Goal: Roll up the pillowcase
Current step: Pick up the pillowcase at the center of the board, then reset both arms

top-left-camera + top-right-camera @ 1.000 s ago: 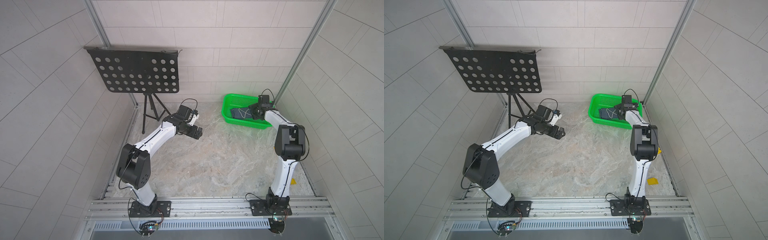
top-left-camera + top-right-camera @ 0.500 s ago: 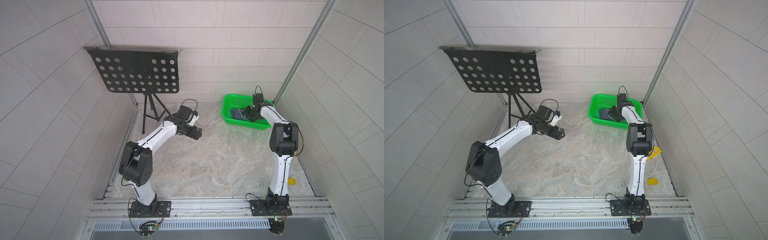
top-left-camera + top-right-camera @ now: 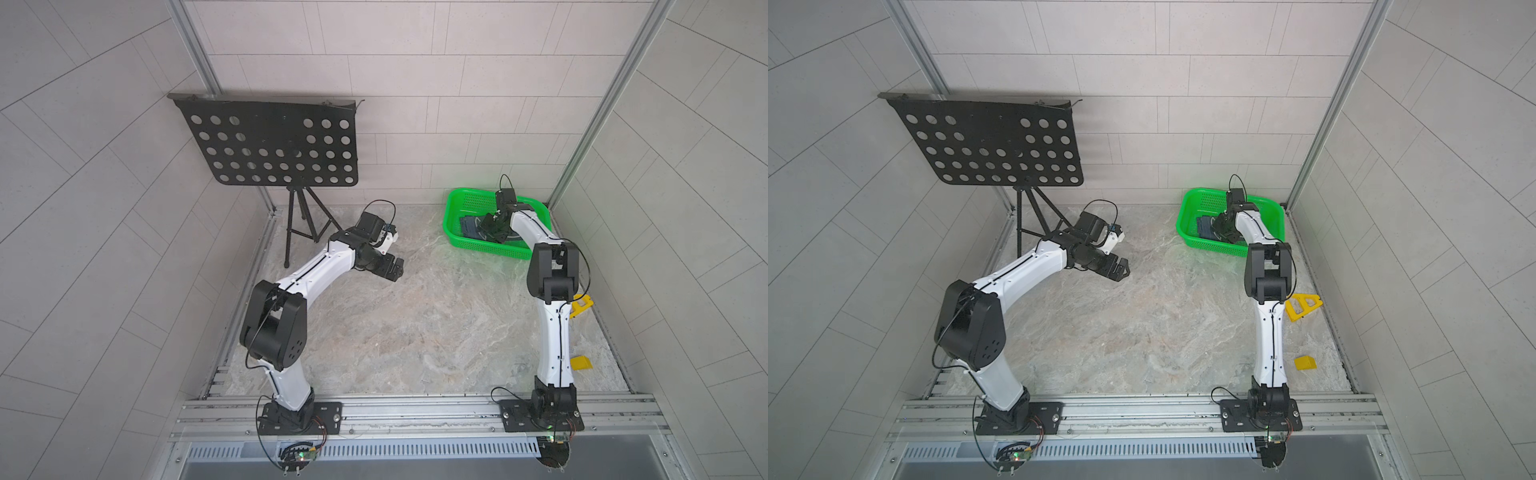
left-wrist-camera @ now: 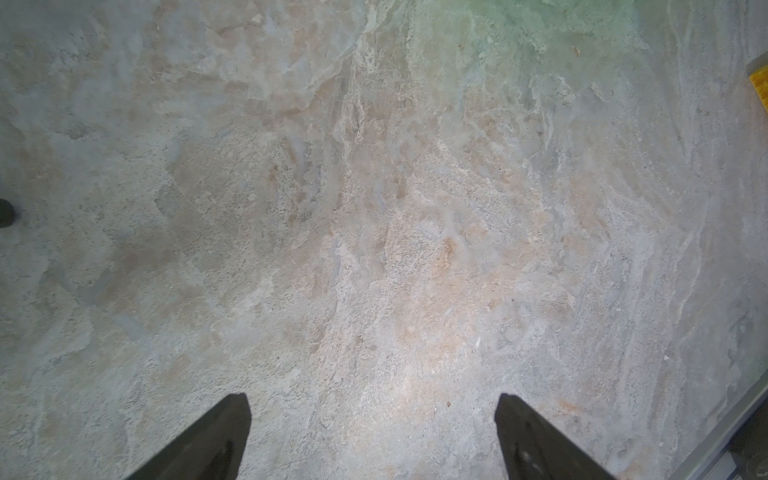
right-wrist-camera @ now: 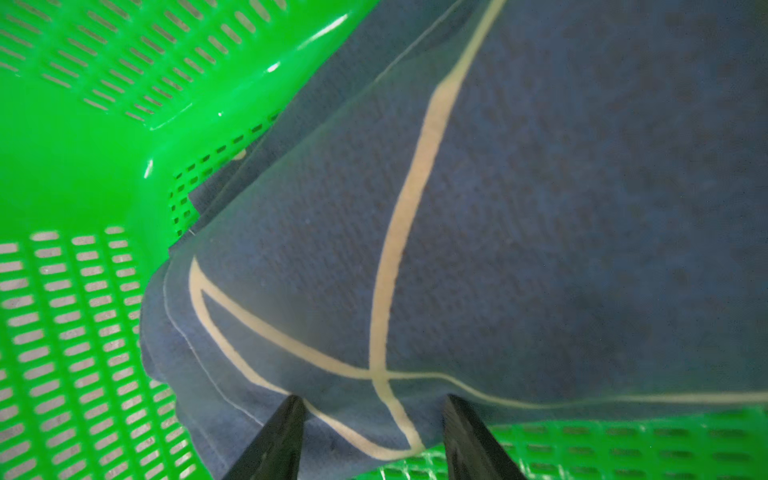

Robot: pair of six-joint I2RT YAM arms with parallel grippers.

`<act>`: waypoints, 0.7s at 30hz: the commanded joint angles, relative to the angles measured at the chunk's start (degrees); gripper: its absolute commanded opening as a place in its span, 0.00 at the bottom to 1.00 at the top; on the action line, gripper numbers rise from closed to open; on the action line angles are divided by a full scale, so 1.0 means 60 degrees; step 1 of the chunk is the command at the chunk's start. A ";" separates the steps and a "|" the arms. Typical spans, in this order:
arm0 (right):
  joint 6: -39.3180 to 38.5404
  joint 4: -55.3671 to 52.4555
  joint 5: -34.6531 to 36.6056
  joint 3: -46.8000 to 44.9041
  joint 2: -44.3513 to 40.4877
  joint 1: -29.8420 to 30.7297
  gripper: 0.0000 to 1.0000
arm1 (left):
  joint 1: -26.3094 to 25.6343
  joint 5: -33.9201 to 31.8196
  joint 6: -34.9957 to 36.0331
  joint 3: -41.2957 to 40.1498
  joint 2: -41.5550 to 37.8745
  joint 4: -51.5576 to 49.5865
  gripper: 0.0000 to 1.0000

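The pillowcase (image 3: 468, 226) (image 3: 1204, 226), a folded dark navy cloth with pale outline drawings, lies bunched in the green basket (image 3: 461, 195) (image 3: 1192, 199) at the back right. My right gripper (image 3: 485, 233) (image 3: 1219, 232) reaches down into the basket. In the right wrist view its fingers (image 5: 286, 428) stand on either side of a thick fold of the pillowcase (image 5: 540, 208), and cloth fills the right gripper (image 5: 370, 401). The left gripper (image 3: 397, 270) (image 3: 1123, 268) (image 4: 372, 401) hovers wide open over bare stone table, holding nothing.
A black perforated music stand (image 3: 274, 145) (image 3: 992, 145) on a tripod stands at the back left, close behind the left arm. Two yellow plastic pieces (image 3: 582, 305) (image 3: 581, 362) lie by the right wall. The basket wall (image 5: 83, 145) is close beside the right gripper.
The right arm's elbow has swung up and inward, and its wrist has shifted a little left over the basket. The left arm has barely moved.
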 commanded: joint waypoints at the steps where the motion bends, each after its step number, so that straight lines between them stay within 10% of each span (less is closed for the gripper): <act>1: 0.0518 0.0735 0.0043 0.0311 0.0075 0.0082 0.57 | 0.0065 -0.0050 0.0200 0.0285 0.0113 -0.0180 1.00; 13: -0.0210 0.0895 -0.0305 0.1450 -0.0073 0.0053 0.61 | 0.0179 -0.0703 0.0300 0.0207 -0.0465 -0.0099 1.00; 21: -0.2491 0.2125 -0.0353 -0.2551 -0.4097 -0.0156 0.74 | 0.1302 -0.1076 -0.0103 -0.1570 -0.2144 0.1699 1.00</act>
